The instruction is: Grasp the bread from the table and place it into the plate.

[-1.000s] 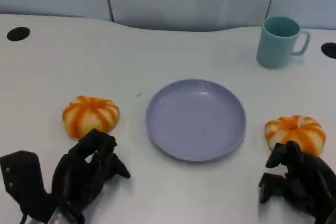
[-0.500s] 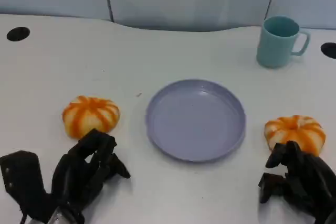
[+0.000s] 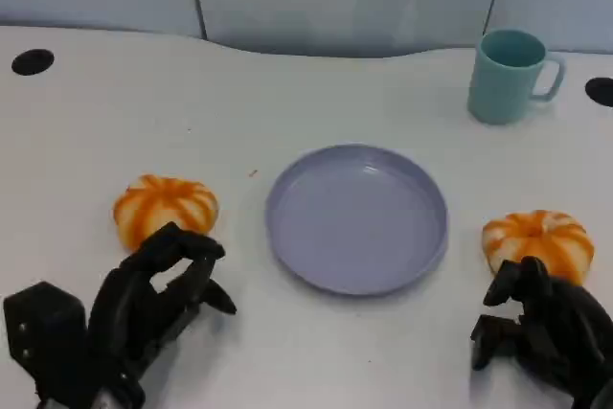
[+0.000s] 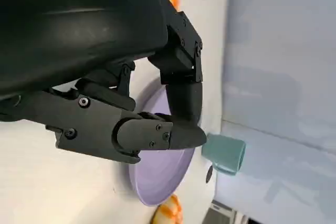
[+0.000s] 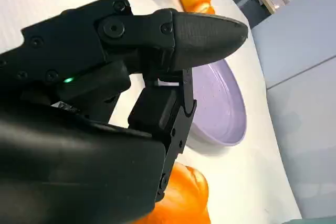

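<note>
In the head view you see the plate (image 3: 357, 217) at the table's (image 3: 287, 102) centre, bare. One bread (image 3: 165, 210) sits at its 9 o'clock, well apart from the rim; a second bread (image 3: 537, 242) lies at about 4 o'clock. A teal mug (image 3: 509, 75) stands at 1 o'clock. Your left hand (image 3: 158, 289) hangs just below the first bread, fingers curved and apart, grasping nothing. Your right hand (image 3: 541, 318) sits just under the second bread, fingers curled inward, nothing in them.

From the left wrist you see the left hand's fingers (image 4: 157, 132) bent over the plate (image 4: 157, 177), the mug (image 4: 226, 153) beyond.

From the right wrist, the right hand (image 5: 157, 77) hovers beside the near bread (image 5: 181, 198), unclasped.
</note>
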You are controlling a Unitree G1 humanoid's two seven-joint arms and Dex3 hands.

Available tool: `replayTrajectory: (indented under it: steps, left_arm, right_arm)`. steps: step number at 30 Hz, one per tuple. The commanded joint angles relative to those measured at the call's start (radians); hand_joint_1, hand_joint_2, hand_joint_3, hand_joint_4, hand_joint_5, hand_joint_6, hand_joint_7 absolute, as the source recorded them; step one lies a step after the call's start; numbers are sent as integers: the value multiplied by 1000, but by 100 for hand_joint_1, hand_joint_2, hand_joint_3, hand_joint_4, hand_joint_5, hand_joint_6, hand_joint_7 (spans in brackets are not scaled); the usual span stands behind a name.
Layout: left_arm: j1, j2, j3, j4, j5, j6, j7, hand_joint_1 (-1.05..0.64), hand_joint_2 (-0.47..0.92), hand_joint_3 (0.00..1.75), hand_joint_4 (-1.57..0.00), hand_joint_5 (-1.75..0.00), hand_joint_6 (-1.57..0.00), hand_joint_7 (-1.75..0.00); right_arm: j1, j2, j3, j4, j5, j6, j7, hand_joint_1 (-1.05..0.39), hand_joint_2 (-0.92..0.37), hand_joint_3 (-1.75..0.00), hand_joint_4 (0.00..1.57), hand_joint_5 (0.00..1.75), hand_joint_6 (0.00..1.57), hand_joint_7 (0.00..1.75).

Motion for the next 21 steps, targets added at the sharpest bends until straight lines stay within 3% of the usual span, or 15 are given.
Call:
replayTrajectory:
  steps: [1, 4, 6, 8, 13, 21]
  left_arm:
    - [-31, 77, -40, 57, 153, -235, 61, -64, 92, 28, -51, -91, -52, -40]
    - [-58, 145, -79, 102, 303, -396, 143, -59, 92, 31, -41, -78, -45, -24]
    - [-79, 226, -121, 93, 489, -466, 256, -55, 92, 26, -17, -69, -35, -13]
    - [-93, 284, -151, 75, 641, -486, 376, -56, 92, 20, -4, -61, -28, -6]
    - [-88, 386, -222, -95, 963, -319, 626, -62, 92, 6, -1, -31, -20, 0]
    - [-99, 467, -324, -256, 1122, -121, 681, -60, 86, 0, 0, -15, -14, 0]
  right_arm:
    - [16, 6, 2, 29, -8, 19, -6, -44, -92, -50, 130, 115, 117, 107]
    - [13, 13, 3, 17, -13, 38, -37, -45, -92, -48, 130, 116, 117, 108]
    - [12, 13, 10, 6, -25, 43, -55, -45, -92, -45, 131, 116, 119, 108]
    - [13, 11, 14, 0, -28, 42, -57, -44, -92, -48, 131, 116, 118, 109]
    - [11, 12, 9, -4, -18, 63, -59, -45, -92, -47, 132, 116, 118, 110]
    - [10, 12, 5, 2, -20, 54, -50, -45, -92, -46, 131, 116, 118, 111]
